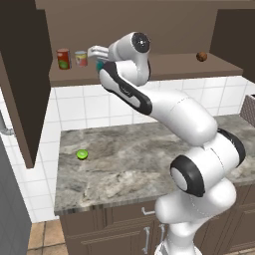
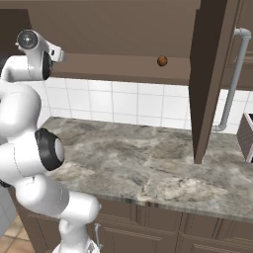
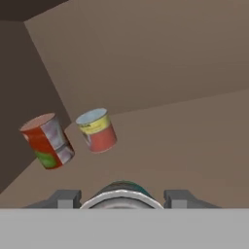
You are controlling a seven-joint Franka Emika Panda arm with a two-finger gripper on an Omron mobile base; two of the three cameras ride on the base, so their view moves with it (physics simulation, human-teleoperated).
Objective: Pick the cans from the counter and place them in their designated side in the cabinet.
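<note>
Pincer (image 3: pixel 121 197) clamped on the teal can (image 3: pixel 121 190) over the cabinet shelf (image 3: pixel 194 141) — I judge the banded can (image 3: pixel 97 130) placed, this one pending release.

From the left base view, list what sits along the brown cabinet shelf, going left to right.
Taller red can with a green mark → short can banded red, yellow and pink → gripper shut on the teal-blue can → small round brown object far along the long brown shelf.
</note>
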